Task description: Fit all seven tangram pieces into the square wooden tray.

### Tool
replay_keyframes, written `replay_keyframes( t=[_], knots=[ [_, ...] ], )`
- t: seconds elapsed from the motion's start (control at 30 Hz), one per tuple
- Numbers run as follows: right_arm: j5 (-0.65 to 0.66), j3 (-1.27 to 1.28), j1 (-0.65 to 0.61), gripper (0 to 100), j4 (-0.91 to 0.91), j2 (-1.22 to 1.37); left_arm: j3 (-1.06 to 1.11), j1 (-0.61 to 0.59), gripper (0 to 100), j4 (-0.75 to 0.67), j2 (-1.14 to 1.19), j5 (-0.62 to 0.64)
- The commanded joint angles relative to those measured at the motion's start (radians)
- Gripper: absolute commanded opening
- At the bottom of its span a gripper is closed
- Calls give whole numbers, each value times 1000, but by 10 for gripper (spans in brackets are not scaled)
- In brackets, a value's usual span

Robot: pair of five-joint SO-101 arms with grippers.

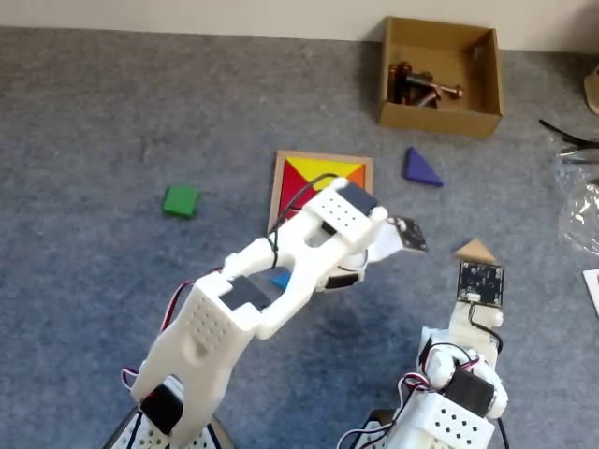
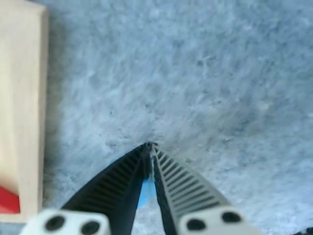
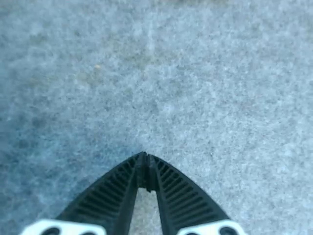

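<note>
Your left gripper [image 2: 149, 147] is seemingly clamping the blue piece [image 2: 146, 188] beside the tray [image 1: 277, 192]. Red piece [image 1: 298, 182] and yellow piece [image 1: 329, 171] are sitting inside; green piece [image 1: 181, 201], purple piece [image 1: 421, 168] and tan piece [image 1: 475, 251] are lying loose. On your right gripper [image 3: 145, 157], fingers are clenching nothing.

- Text, numbers, brands and signs: I can read none in any of my views.
- Square wooden tray [image 1: 323, 157], centre of the scene: I make out no lettering on its rim.
- Cardboard box [image 1: 438, 118], far right: I can read no mark on its near wall.
</note>
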Motion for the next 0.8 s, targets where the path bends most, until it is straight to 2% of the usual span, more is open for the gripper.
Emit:
replay_keyframes(
  t=[0.0, 0.3, 0.63, 0.77],
  knots=[
    [-2, 116, 15, 5, -18, -15, 5, -70, 27, 12, 4, 8],
    [-2, 116, 15, 5, -18, -15, -122, -73, 25, 120, 1, 8],
    [-2, 116, 15, 5, -18, -15, -145, -70, 24, 123, -1, -2],
    [-2, 116, 15, 5, -18, -15, -140, -62, 24, 126, -1, -121]
  ],
)
